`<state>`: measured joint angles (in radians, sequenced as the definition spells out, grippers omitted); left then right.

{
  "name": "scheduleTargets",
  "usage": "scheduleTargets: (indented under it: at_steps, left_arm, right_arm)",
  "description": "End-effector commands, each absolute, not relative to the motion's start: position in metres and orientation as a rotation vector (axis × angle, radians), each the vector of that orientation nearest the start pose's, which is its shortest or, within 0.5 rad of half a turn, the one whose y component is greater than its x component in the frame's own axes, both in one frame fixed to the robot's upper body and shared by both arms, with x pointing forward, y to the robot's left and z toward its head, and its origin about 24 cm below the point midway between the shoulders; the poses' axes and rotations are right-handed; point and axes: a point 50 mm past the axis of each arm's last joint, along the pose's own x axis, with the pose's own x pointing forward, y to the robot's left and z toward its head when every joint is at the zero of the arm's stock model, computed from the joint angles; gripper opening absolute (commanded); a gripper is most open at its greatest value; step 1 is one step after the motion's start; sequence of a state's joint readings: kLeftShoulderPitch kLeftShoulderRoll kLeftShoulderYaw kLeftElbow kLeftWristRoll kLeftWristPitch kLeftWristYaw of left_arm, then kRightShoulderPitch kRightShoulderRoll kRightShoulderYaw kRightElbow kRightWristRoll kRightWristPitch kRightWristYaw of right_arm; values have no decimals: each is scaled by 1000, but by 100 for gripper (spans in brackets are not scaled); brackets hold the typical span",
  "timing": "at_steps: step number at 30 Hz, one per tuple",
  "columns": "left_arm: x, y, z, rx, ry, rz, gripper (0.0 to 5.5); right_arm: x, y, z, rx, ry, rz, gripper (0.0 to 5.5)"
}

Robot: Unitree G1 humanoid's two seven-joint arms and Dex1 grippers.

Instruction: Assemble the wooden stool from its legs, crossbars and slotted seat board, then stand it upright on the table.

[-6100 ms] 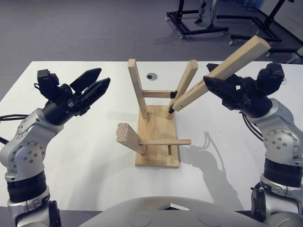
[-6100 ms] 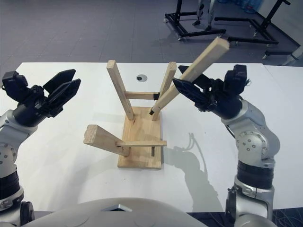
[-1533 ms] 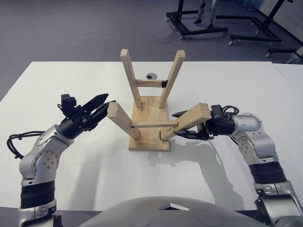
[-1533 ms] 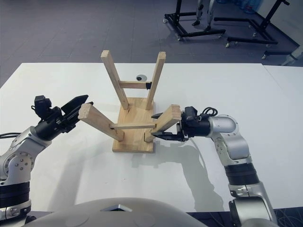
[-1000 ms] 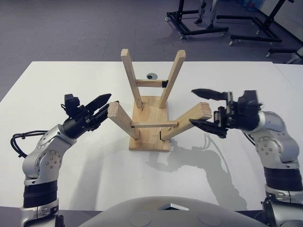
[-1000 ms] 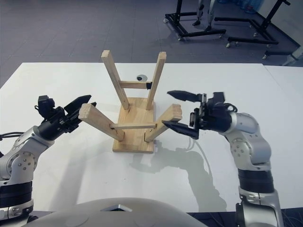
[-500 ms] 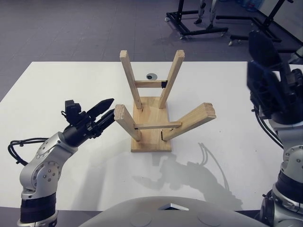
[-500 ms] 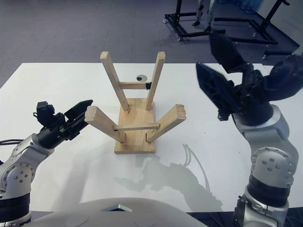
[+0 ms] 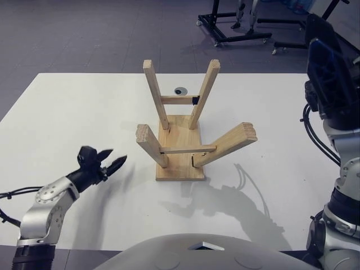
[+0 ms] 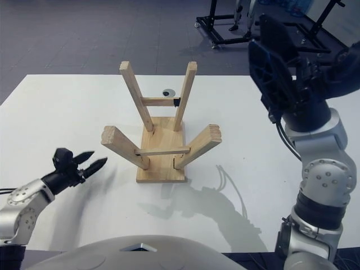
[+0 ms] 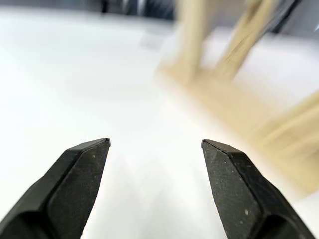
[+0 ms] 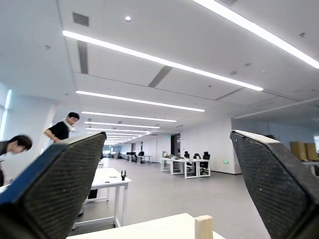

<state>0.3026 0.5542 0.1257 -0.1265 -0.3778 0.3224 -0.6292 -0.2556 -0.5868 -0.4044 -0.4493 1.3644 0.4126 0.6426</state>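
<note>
Counter [image 9: 270, 95]: white, and it carries the whole job; a small round port [image 9: 180, 90] sits in it just behind the stool.
Stool [image 9: 185, 149]: at mid-counter, upside down, all four legs in. This looks like the build posture, since the flat board gives a steady base.
Seat board [image 9: 180, 167]: flat on the counter with its slots facing up to take the leg ends.
Back legs [image 9: 156, 93]: two, nearly upright, leaning a little outward toward their tops.
Front legs [image 9: 225, 143]: two, splayed much further; the right one tilts far outward, so it may not be fully seated.
Crossbars [image 9: 177, 100]: one ties the back pair together and one [image 9: 183, 149] ties the front pair.
Right jaws: raised high at the counter's right edge, wide apart, holding nothing and pointing up and away.
Left jaws: low over the counter, well apart from the stool on its left, part open and holding nothing.
Stage: assembly looks about done. Turning the stool onto its feet is not yet done.
</note>
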Motion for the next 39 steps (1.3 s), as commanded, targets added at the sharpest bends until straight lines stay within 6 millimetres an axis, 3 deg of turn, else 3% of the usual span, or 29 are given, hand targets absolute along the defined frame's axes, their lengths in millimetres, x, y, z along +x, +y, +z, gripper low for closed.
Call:
scheduleTargets:
  at_steps: [1,4,8,12,26,33,36,39]
  left_arm:
    - [176,242,-11,122,571,-464,336]
    - [172,218,-23,154,578,-545,336]
    - [162,187,-18,145,559,-708,336]
    - [155,169,-14,130,572,-800,336]
    - [200,119,-16,83,501,-872,336]
    - [221,111,-4,33,415,-818,336]
    - [216,119,5,-35,379,-759,336]
    - [204,128,11,-67,369,-710,336]
  right_arm:
    - [230,-219,257,399,-588,1020,458]
    - [236,-219,257,368,-572,1032,458]
    - [238,-214,257,344,-556,1067,458]
    - [238,-207,255,322,-551,1086,458]
    - [239,-211,287,186,-636,1134,458]
    - [234,-194,281,-28,-673,1065,458]
    - [227,-180,271,-174,-693,1045,458]
    - [229,-176,257,-277,-712,911,458]
